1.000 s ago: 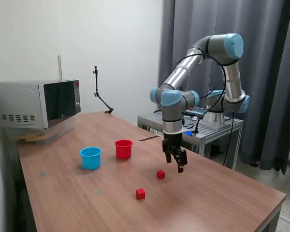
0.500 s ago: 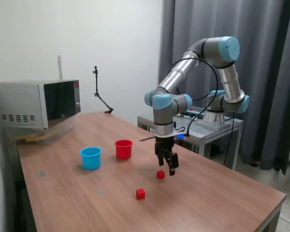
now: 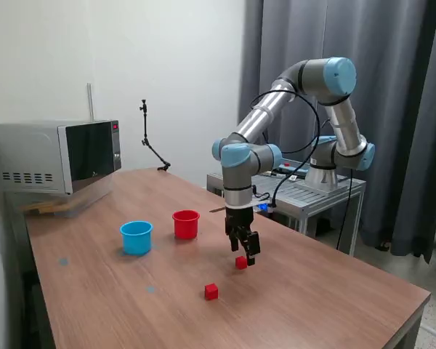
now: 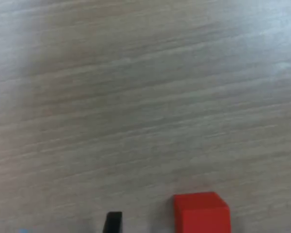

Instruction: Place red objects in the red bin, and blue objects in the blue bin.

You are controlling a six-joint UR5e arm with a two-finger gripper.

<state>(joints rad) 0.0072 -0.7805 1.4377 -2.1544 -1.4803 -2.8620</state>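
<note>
Exterior view, gripper (image 3: 244,254) spread apart just above a small red cube (image 3: 240,262) on the wooden table (image 3: 334,298), second red cube (image 3: 211,291) nearer, red cup (image 3: 185,224) beside light blue cup (image 3: 136,237), wrist view, same solid red cube (image 4: 202,212) between dark fingertips (image 4: 112,222), sharp-edged, untouched.

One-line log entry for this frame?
gripper: open, above red cube | second red cube: on table | red cup, blue cup: upright

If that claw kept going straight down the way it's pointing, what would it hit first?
Most likely the red cube on the table: the gripper hangs just above it, fingers open. Exact alignment is hard to judge.
</note>
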